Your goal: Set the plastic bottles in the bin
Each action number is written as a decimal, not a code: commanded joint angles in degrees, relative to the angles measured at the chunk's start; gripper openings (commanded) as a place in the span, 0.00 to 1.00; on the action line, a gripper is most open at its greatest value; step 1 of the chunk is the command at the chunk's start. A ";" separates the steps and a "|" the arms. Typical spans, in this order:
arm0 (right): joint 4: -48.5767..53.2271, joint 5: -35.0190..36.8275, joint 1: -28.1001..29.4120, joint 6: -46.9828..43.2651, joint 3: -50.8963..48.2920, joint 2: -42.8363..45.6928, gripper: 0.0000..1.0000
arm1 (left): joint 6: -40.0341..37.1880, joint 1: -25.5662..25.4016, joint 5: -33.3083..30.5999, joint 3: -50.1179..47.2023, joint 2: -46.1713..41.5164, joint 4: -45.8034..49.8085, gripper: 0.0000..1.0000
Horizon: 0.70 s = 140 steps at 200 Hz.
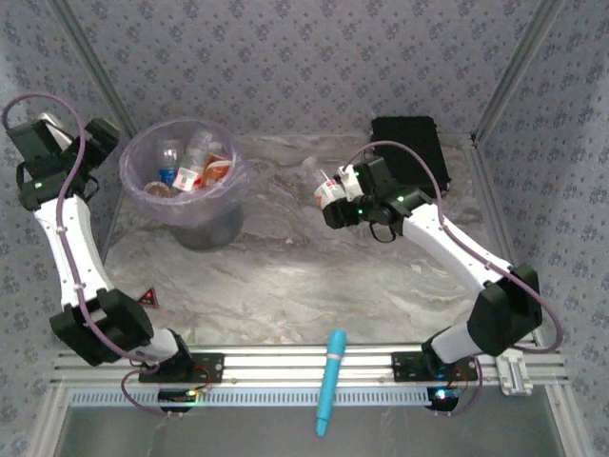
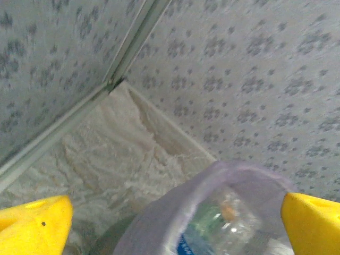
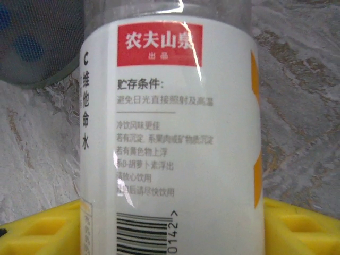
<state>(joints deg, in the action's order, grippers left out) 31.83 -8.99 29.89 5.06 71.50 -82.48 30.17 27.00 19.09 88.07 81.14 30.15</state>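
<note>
Bottle (image 3: pixel 170 133) with a white label is sitting clamped in the right gripper (image 1: pixel 335 196) above the table (image 1: pixel 285 276); left gripper (image 2: pixel 172 218) is hanging spread wide near the bin (image 1: pixel 143 157).

White across the bottle (image 3: pixel 170 133) label, with a red block, grey print and black barcode. Yellow on the pads (image 3: pixel 42 234). Grey for the bin (image 1: pixel 205 233), translucent lavender for its bag (image 1: pixel 133 162). Marbled beige on the table (image 1: pixel 314 276); pale floral print on the walls (image 1: pixel 285 57). Light-blue tool (image 1: pixel 331 381), black case (image 1: pixel 404 143).
</note>
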 commanded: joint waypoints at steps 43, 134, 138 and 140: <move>4.43 -1.65 -3.18 -0.71 1.15 5.93 0.65 | 3.26 -0.37 9.84 0.34 7.28 -4.58 1.00; 5.94 -3.91 -3.79 -0.31 4.50 6.49 0.62 | 1.40 -5.76 12.82 0.98 10.76 -2.25 1.00; 6.11 -4.21 -3.84 -0.31 4.79 6.60 0.62 | 1.31 -6.09 12.83 0.91 10.85 -2.21 1.00; 6.17 -4.30 -3.86 -0.25 4.89 6.67 0.62 | 1.16 -6.24 12.86 0.88 10.87 -2.16 1.00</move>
<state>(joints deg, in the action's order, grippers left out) 36.32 -10.94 26.57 5.06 72.79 -77.56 32.77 21.69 30.04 86.74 91.31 27.22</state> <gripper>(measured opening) 0.647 0.998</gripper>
